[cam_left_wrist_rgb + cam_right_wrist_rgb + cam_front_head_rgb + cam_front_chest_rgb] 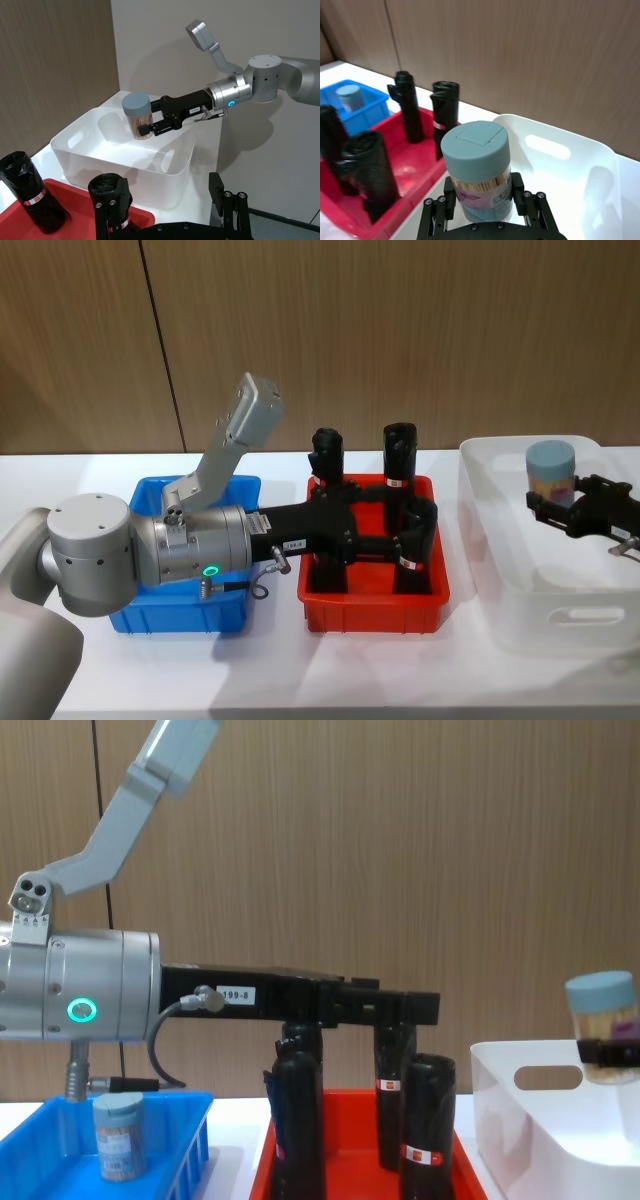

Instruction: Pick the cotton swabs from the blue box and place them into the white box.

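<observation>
**Swab tub being released over the white box**

The right tool point(556, 506) is opening to let go of a cotton swab tub point(551, 470), its black fingers point(520, 192) beside the clear wall on both sides below the lid. The tub stands upright between the fingers, pale grey-blue lid uppermost, over the open inside of the white box point(560, 615) near its far wall. It hangs clear of the box floor, with its lid above the rim. Swab sticks show through the clear wall, and below them sits a small label in pink and blue whose writing cannot be read.

A second tub point(120, 1135) stands upright in the blue box point(60, 1160), at the robot's left end of the bench point(300, 670).

The left tool point(420, 530) reaches across the red bin point(370, 615), between the two boxes. Its fingers are spread wide and hold nothing, at about the height of the tops of the black rolls point(400, 455) standing there. Each roll wears a red-and-white band; its print is too small to read. A white sticker point(238, 995) on the left arm reads "199-8".
</observation>
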{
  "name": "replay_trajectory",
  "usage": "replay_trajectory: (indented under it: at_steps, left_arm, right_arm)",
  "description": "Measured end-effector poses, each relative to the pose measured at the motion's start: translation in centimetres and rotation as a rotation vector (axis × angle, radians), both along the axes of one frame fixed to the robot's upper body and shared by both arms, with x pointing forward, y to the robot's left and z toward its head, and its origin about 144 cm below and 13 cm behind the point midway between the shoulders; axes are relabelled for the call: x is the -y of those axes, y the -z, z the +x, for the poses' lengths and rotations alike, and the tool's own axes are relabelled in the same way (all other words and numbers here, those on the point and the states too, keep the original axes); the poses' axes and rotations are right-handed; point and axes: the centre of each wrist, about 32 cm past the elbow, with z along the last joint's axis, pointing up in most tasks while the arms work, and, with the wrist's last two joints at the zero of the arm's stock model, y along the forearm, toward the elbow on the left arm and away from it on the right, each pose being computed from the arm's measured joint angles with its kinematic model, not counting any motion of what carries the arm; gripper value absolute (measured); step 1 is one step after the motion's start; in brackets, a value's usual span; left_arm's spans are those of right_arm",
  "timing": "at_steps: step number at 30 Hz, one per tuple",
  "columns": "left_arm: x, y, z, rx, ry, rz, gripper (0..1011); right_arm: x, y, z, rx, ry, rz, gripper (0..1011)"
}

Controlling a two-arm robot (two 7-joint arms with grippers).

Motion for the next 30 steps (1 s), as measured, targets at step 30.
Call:
replay_trajectory:
  at_steps: [30]
  left_arm:
    - [0.3, 0.3, -0.4, 0.025, -0.05, 0.015, 1004]
  right_arm:
    - [-0.4, 1.3, -0.8, 0.03, 0.059, -0.033, 1002]
